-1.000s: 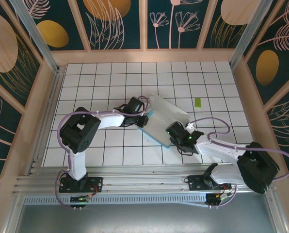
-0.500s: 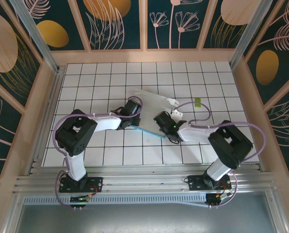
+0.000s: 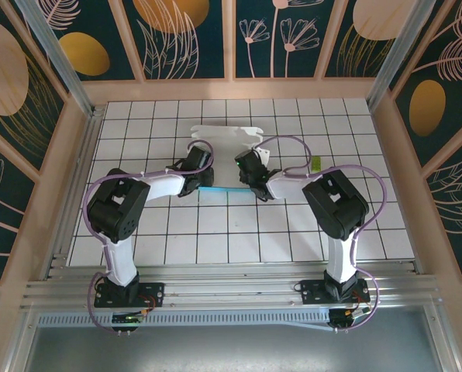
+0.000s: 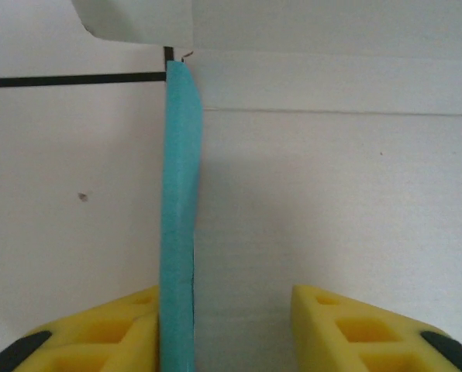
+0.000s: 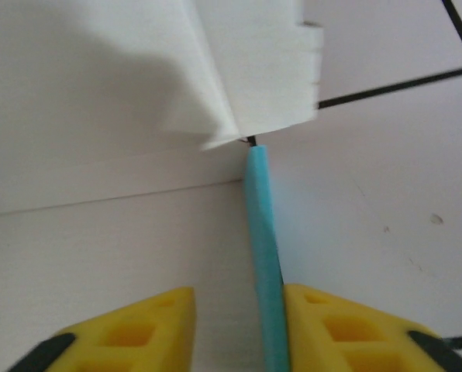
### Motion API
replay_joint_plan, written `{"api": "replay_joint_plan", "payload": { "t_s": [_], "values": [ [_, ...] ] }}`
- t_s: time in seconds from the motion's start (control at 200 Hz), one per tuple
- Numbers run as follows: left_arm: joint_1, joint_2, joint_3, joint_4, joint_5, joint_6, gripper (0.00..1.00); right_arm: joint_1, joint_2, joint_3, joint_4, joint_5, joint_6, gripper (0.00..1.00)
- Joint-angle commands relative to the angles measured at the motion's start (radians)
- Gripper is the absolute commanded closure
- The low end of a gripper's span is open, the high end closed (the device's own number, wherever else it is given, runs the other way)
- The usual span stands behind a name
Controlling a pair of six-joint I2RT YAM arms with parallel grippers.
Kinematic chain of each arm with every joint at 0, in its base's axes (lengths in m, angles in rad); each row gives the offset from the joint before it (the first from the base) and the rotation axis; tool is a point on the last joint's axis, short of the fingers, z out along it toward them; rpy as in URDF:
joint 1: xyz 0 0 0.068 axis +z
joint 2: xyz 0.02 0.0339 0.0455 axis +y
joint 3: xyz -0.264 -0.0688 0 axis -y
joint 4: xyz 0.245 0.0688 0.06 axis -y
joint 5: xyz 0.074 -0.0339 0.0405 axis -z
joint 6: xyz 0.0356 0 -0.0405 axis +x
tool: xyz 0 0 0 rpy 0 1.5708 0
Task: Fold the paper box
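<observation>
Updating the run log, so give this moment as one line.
paper box, thin white-and-turquoise card: lying on tiled table | left gripper: open, straddling turquoise side flap | right gripper: open, straddling other flap

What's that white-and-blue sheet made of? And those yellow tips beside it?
The paper box looks like thin matte card: crisp creases, a flap standing on edge. The left tool's fingertips look like moulded yellow plastic or rubber, with hollow cells.

1 paper box (image 3: 227, 138); 1 green scrap (image 3: 315, 163); 2 arms (image 3: 157, 187) (image 3: 293, 187).
</observation>
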State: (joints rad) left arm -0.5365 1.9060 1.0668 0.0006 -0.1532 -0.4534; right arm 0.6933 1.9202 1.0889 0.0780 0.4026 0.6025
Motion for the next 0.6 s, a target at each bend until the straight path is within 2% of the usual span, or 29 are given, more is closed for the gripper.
{"api": "replay_joint_plan", "payload": {
  "t_s": [0.0,0.265,0.35,0.455,0.596],
  "values": [
    [-0.002,-0.066,0.011,0.017,0.095,0.003,0.55,0.005,-0.068,0.031,0.003,-0.048,-0.031,0.57],
    [0.006,-0.239,-0.075,0.011,0.092,-0.012,0.43,-0.014,-0.256,-0.022,-0.052,-0.14,-0.08,0.48],
    [0.006,-0.263,-0.088,0.015,0.088,-0.006,0.41,-0.035,-0.297,-0.063,-0.019,-0.214,-0.128,0.45],
    [0.006,-0.252,-0.137,0.055,0.105,-0.021,0.41,-0.059,-0.29,-0.112,0.027,-0.267,-0.156,0.44],
    [0.006,-0.199,-0.185,0.151,0.147,-0.044,0.41,-0.072,-0.21,-0.173,0.134,-0.322,-0.155,0.45]
  ]
}}
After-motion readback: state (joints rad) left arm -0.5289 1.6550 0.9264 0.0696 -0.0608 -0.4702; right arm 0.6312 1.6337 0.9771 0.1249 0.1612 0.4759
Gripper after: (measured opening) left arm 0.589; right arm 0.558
